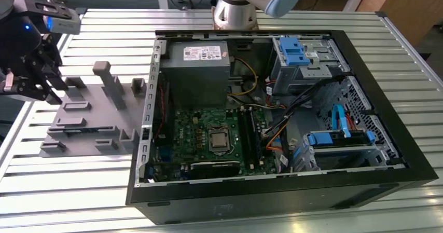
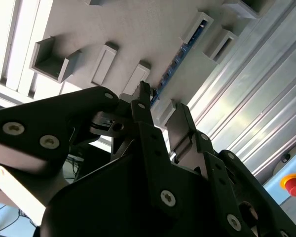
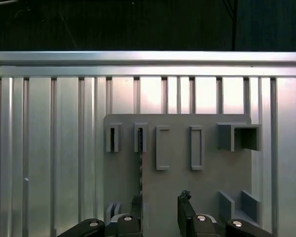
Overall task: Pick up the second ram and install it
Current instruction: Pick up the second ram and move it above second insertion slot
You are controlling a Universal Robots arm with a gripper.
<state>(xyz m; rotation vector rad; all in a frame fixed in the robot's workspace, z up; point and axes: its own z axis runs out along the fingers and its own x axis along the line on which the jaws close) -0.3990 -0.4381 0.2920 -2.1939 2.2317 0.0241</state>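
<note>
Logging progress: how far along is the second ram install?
Done: nothing yet; the ram sits on edge in the gray fixture. In hand: nothing; the open gripper hovers near it. Left: the pickup and the install in the case.

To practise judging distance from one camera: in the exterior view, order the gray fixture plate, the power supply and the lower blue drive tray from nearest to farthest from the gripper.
1. The gray fixture plate, at the exterior view's left, just below the gripper.
2. The power supply, inside the case, on its left side.
3. The lower blue drive tray, on the case's right side.
</note>
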